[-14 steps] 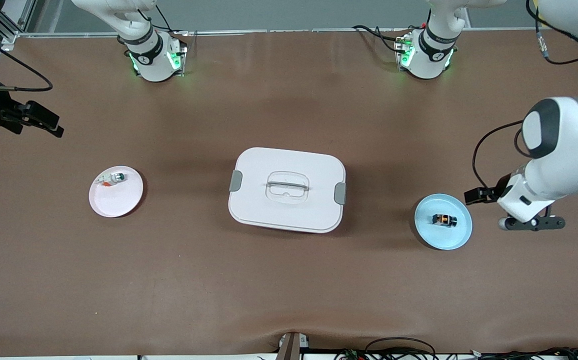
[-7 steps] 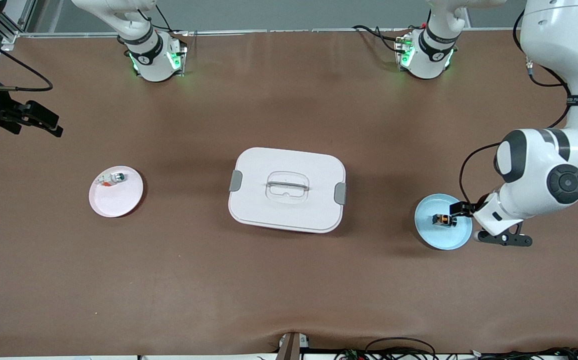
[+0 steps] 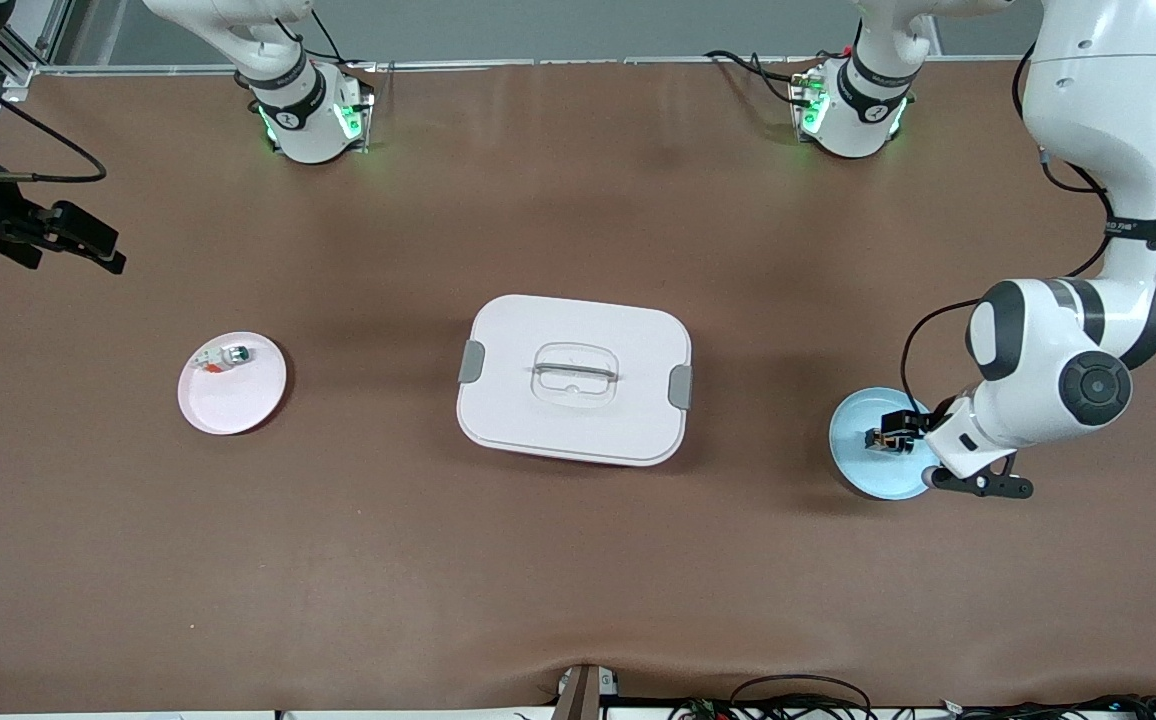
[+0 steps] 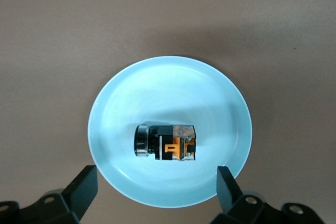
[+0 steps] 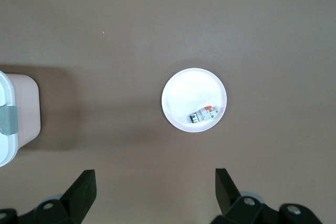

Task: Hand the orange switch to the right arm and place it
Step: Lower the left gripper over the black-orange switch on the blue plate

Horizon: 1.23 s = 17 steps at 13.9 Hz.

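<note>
While the right pincer (image 3: 88, 245) waits wide open and empty at the upper left edge of the front view, over bare counter (image 3: 578, 600), a pink plate (image 3: 232, 383) with a small white-green part (image 3: 226, 357) lies at left, and a white lidded box (image 3: 574, 379) sits at centre. At lower right the orange switch (image 3: 883, 439) lies on its side on the blue plate (image 3: 863, 470). In the left wrist view its long axis runs across the frame, black round end (image 4: 142, 140) toward the frame's left, midway between the spread fingers (image 4: 84, 187). The left pincer (image 4: 157, 195) hovers over the plate, fully open, gripping nothing. The left arm (image 3: 1108, 150) runs down the right edge, elbow bent, wrist pointing down.
</note>
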Available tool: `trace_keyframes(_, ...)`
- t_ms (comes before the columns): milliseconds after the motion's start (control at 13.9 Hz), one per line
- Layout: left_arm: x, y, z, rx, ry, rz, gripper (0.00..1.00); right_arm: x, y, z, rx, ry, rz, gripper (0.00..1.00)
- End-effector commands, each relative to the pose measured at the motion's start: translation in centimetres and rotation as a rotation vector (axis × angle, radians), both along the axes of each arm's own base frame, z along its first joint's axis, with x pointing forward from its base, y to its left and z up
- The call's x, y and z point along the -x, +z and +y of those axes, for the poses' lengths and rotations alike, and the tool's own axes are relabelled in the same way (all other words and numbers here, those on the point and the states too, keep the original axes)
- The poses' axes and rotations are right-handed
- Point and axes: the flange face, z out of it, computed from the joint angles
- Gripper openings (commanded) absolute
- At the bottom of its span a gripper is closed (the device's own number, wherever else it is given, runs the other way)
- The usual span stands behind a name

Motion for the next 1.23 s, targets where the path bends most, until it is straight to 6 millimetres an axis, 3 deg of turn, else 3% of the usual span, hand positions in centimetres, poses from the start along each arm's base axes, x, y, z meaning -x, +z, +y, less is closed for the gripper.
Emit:
trace_keyframes(0, 0.2, -1.6, -0.3, 0.022, -0.013, -0.001, 1.0, 0.4, 0.2, 0.2, 0.015, 0.014, -0.002, 1.0)
trace_keyframes(505, 1.2, -5.5, -0.3, 0.018, -0.01, -0.008, 1.0, 0.4, 0.2, 0.2, 0.015, 0.017, -0.001, 1.0)
trace_keyframes(649, 2.3, -6.3, -0.3, 0.016, -0.014, 0.017, 1.0, 0.4, 0.2, 0.2, 0.015, 0.016, -0.002, 1.0)
trace_keyframes(866, 1.5, -8.3, 0.1, 0.012, -0.011, -0.038, 1.0, 0.4, 0.2, 0.2, 0.015, 0.014, -0.002, 1.0)
trace_keyframes(1154, 1.2, -8.4, -0.1, 0.011, -0.016, -0.06, 1.0, 0.4, 0.2, 0.2, 0.015, 0.017, -0.002, 1.0)
